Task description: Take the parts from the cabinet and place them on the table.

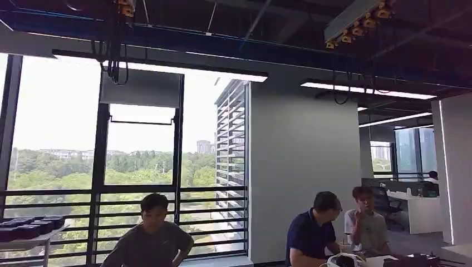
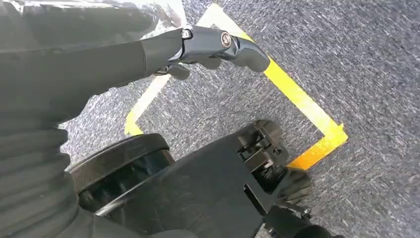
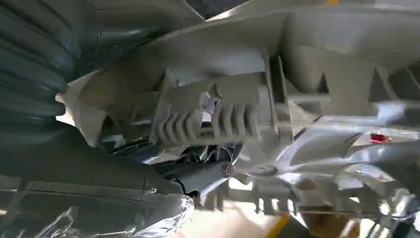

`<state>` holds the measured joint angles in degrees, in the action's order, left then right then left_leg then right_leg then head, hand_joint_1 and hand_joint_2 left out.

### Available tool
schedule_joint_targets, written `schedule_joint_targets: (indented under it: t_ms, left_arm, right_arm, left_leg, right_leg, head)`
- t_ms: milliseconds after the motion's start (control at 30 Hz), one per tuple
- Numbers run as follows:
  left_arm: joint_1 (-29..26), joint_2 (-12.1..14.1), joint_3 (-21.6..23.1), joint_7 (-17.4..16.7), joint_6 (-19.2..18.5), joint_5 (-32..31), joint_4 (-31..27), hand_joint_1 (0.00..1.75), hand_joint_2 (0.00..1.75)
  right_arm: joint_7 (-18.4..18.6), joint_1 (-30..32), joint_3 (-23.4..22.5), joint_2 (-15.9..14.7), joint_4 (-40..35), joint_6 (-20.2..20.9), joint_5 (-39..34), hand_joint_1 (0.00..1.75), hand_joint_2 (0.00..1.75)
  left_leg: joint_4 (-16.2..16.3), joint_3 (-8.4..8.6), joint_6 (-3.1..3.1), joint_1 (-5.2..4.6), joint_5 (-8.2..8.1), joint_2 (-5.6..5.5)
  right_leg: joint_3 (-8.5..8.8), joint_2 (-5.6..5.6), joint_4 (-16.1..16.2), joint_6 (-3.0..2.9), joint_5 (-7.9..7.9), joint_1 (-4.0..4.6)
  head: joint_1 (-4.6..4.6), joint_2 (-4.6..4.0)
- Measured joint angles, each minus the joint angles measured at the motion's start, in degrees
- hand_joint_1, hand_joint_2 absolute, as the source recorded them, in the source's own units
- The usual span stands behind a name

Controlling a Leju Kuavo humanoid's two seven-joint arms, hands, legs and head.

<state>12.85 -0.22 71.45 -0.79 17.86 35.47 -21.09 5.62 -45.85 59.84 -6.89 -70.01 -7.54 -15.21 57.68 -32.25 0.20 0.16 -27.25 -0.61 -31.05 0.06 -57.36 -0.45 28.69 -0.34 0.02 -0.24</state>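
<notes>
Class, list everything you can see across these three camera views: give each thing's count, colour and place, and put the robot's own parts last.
Seated people: three, in dark and grey shirts, low in the head view, one by the window, two at a desk.
Tall windows with dark frames: a row, looking out on green trees.
Black trays: a stack, on a white shelf at far left.
Long ceiling lights: several, white, overhead.
Yellow floor tape: one outline, on grey carpet.
Pale grey ribbed plastic part: one, large, close against the right hand.
Left hand: one, dark grey, hanging over the carpet, holding nothing.
Right hand: one, dark, pressed to the grey part; grip unclear.
</notes>
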Motion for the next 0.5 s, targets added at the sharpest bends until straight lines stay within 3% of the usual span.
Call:
schedule_joint_targets:
  t_ms: [300, 500]
  left_arm:
    - [-0.06, -0.04, -0.50, -0.44, 0.15, -1.48, 0.17, 0.00, 1.75]
    - [-0.09, -0.28, -1.24, -1.09, -0.13, -2.38, 0.20, 0.00, 1.75]
  right_arm:
    - [0.92, -2.54, 6.16, 5.44, 12.98, 4.64, 5.63, 1.75, 1.75]
    - [2.99, -4.44, 12.06, 9.99, 22.67, 2.41, 13.85, 1.75, 1.75]
  left_leg:
    - [-0.10, 0.59, -0.17, 0.04, -0.11, 0.05]
    - [-0.19, 1.90, -0.27, 0.06, -0.53, -0.01]
  right_leg:
    - [0.47, 0.13, 0.03, -0.19, 0.12, 0.03]
    - [1.67, -0.02, 0.09, -0.38, 0.69, 0.05]
  head:
    - [-0.04, 0.00]
    - [0.07, 0.00]
